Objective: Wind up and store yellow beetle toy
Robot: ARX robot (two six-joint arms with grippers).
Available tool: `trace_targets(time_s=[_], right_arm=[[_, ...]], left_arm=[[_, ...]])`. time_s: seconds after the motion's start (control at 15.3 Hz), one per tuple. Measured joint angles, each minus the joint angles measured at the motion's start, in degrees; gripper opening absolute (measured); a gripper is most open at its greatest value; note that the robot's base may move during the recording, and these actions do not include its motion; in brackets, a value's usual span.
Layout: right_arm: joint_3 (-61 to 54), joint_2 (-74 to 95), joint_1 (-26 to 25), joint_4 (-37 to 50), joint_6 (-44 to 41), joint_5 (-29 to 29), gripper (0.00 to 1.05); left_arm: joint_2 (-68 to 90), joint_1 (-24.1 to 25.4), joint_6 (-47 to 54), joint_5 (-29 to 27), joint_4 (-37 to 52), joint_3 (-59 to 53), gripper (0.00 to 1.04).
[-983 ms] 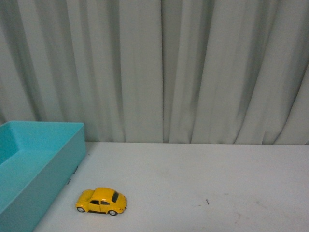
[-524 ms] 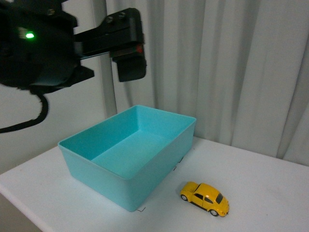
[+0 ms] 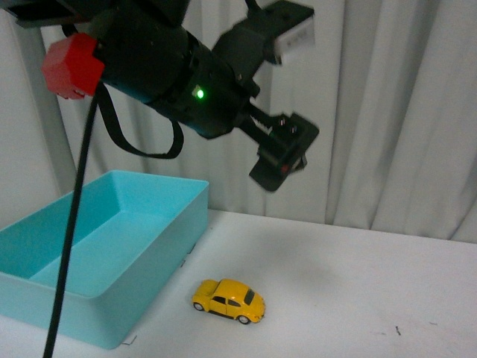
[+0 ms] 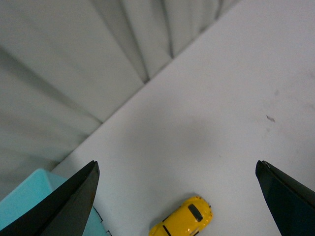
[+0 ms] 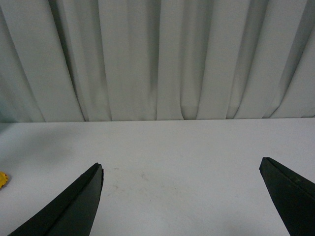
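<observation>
Both spread wide: left gripper (image 4: 176,164), right gripper (image 5: 182,163). I see yellow beetle toy (image 3: 228,300) lower centre, axis left-right, nose unclear.

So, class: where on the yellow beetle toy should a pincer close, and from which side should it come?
Take the yellow beetle toy across its door sides, between the wheels, coming down from above. It stands on its wheels on the table, both sides free; the rounded roof and ends would likely slip.
</observation>
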Motion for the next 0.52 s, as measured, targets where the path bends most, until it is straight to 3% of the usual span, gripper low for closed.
trace_targets(time_s=[0.07, 0.26, 0.52], right_arm=[[0.00, 0.00, 0.00, 0.00, 0.00, 0.00, 0.98], [0.00, 0.00, 0.00, 0.00, 0.00, 0.00, 0.98], [0.00, 0.00, 0.00, 0.00, 0.00, -0.02, 0.98]], left_arm=[[2.93, -1.38, 7.32, 0.94, -3.87, 1.70, 0.98], [9.57, -3.43, 28.83, -4.81, -14.93, 3.78, 0.98], [18.58, -4.00, 45.83, -11.34, -16.57, 6.97, 0.98]])
